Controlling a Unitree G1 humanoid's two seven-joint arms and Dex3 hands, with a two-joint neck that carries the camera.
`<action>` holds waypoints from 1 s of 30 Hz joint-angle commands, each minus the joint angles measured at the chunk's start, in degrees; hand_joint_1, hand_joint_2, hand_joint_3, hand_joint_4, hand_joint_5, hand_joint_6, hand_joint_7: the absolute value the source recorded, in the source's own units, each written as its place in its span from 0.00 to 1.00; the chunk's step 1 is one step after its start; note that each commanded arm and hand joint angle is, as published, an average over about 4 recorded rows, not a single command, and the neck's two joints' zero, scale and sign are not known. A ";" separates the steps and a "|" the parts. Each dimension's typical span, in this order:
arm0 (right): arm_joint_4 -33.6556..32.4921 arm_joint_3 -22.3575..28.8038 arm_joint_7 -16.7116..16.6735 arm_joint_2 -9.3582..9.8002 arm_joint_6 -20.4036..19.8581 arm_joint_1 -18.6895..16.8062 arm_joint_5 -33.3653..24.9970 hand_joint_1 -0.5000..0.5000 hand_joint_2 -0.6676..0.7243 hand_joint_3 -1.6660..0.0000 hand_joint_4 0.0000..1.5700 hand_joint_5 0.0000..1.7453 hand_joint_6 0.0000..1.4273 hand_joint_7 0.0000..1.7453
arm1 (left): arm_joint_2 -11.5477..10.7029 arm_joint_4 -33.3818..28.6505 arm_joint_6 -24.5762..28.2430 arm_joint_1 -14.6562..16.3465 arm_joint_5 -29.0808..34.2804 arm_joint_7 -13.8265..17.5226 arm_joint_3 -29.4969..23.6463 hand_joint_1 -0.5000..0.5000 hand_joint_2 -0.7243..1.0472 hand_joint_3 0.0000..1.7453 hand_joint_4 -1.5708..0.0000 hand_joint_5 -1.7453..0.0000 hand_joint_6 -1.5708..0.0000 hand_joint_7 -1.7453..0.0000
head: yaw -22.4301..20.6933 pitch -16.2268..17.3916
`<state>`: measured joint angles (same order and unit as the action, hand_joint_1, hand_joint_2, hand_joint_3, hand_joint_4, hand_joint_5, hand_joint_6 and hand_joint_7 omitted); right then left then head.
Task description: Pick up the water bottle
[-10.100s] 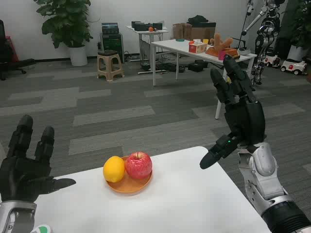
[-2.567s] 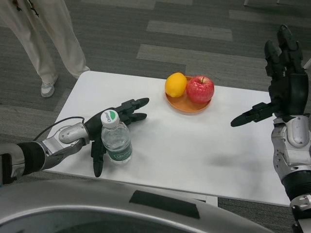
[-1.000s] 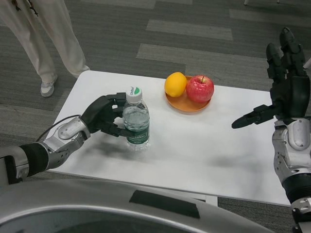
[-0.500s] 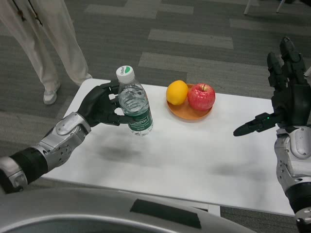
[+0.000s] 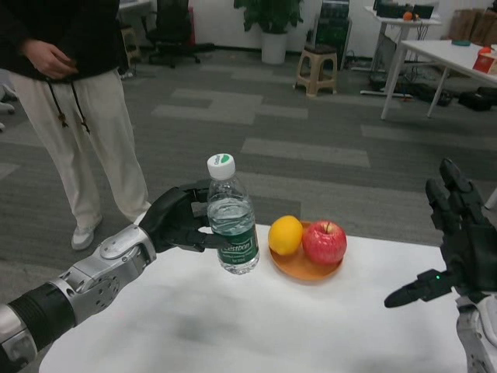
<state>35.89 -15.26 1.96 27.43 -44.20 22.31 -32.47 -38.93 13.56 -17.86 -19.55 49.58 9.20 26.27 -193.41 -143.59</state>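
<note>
My left hand [image 5: 180, 220] grips a clear water bottle [image 5: 232, 221] with a white-and-green cap and a green label, holding it upright in the air above the white table [image 5: 233, 326]. The fingers wrap the bottle's left side. At the right edge of the view my right hand [image 5: 458, 249] hangs open above the table, fingers spread, holding nothing.
An orange plate [image 5: 307, 266] with a lemon [image 5: 285, 235] and a red apple [image 5: 324, 242] sits on the table just right of the bottle. A person [image 5: 74, 101] in light trousers stands beyond the table's far left corner. Other tables and a stool stand far back.
My left hand has raised the bottle higher off the table. The camera has tilted up, so the room and the person's upper body now show. My right hand stays open at the right.
</note>
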 commanded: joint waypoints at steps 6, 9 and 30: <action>0.90 0.45 -0.29 0.21 -0.05 0.72 -0.57 0.00 0.70 1.00 0.00 0.00 0.00 0.06 | -0.89 -1.47 2.26 -3.26 -3.09 -0.10 -5.04 0.00 1.00 0.30 0.00 0.00 0.27 0.16 | 1.63 -1.99; 0.94 0.58 -0.29 0.28 -0.01 0.72 -0.55 0.00 0.69 1.00 0.00 0.00 0.00 0.05 | -0.87 -1.76 2.46 -3.30 -4.06 -0.14 -6.34 0.00 1.00 0.30 0.00 0.00 0.27 0.15 | 2.25 -2.12; 1.99 0.58 -0.29 1.05 -0.01 0.98 -0.57 0.00 0.73 1.00 0.00 0.00 0.00 0.04 | -1.41 -6.83 9.07 -2.60 -9.59 -0.10 -12.12 0.00 1.00 0.35 0.00 0.00 0.28 0.12 | 4.83 -3.02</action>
<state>37.37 -15.11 1.96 27.75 -44.20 22.37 -32.47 -39.42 7.96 -8.90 -21.64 40.00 9.11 15.66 -188.63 -146.63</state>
